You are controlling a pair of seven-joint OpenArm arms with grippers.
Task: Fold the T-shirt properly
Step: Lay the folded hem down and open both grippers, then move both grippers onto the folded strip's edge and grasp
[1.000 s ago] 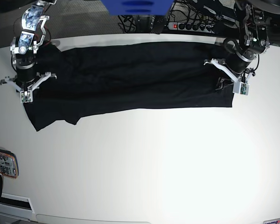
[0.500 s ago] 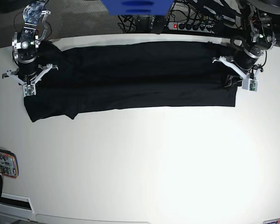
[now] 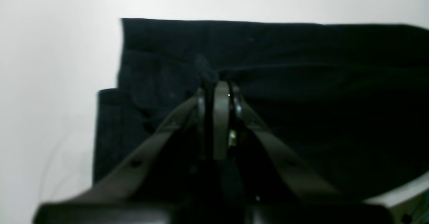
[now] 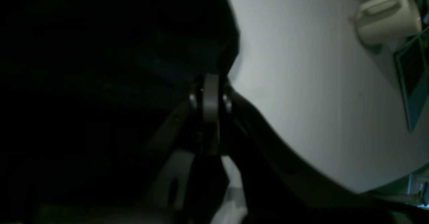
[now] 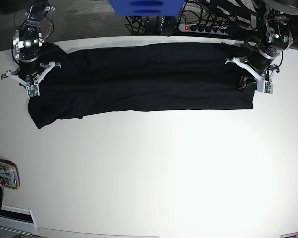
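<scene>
1. The T-shirt (image 5: 144,77) lies stretched in a long black band across the far part of the tabletop (image 5: 154,173), reaching from one gripper to the other.
2. The left gripper (image 3: 216,83) has its jaws pressed together on a pinch of the shirt's fabric, which bunches up just ahead of the tips.
3. From that gripper, the cloth spreads ahead and to its right; a folded edge and bare tabletop lie to its left.
4. The right gripper (image 4: 210,80) is also clamped together at the shirt's edge, with dark cloth filling everything to its left.
5. To that gripper's right is bare tabletop, and farther right a cream jug (image 4: 385,16) well apart from the shirt.
6. In the base view, one shirt corner (image 5: 44,116) hangs lower than the rest, just below the right gripper.
</scene>
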